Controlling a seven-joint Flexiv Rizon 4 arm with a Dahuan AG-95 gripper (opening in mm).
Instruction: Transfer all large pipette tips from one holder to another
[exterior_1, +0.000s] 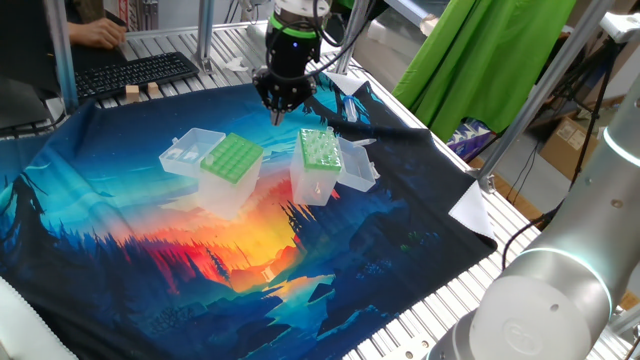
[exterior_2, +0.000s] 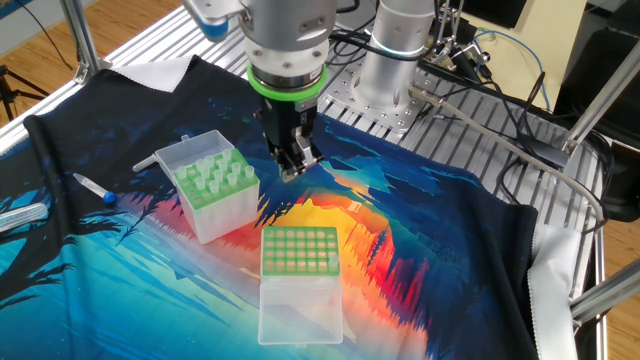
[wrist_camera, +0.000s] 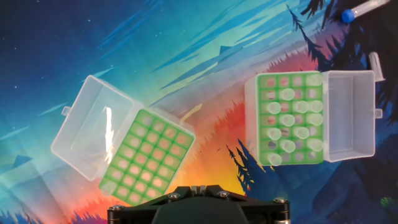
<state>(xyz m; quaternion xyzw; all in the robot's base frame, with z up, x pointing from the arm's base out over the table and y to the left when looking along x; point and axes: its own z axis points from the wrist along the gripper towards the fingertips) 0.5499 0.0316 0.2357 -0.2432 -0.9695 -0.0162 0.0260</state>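
Observation:
The large pipette tips (wrist_camera: 301, 132) stand in one holder (wrist_camera: 266, 118), a clear box with a light-green top and its lid open to the right. This holder (exterior_1: 318, 165) (exterior_2: 215, 200) has several tips (exterior_2: 215, 172) upright in its wide holes. Another holder (wrist_camera: 149, 158) (exterior_1: 232, 160) (exterior_2: 298, 250), green-gridded, shows bare holes but for one tip in a corner, and its lid lies open beside it. My gripper (wrist_camera: 193, 186) (exterior_1: 277, 108) (exterior_2: 296, 165) hangs above the cloth between the two boxes, nearer the back. It is shut, and nothing shows between the fingers.
A blue-capped tube (wrist_camera: 360, 11) (exterior_2: 95, 188) lies on the printed cloth past the tip box, and another clear tube (exterior_2: 20, 215) lies further out. A keyboard (exterior_1: 135, 72) and a person's hand (exterior_1: 95, 35) are at the table's far end. Metal frame posts (exterior_1: 540, 100) stand around.

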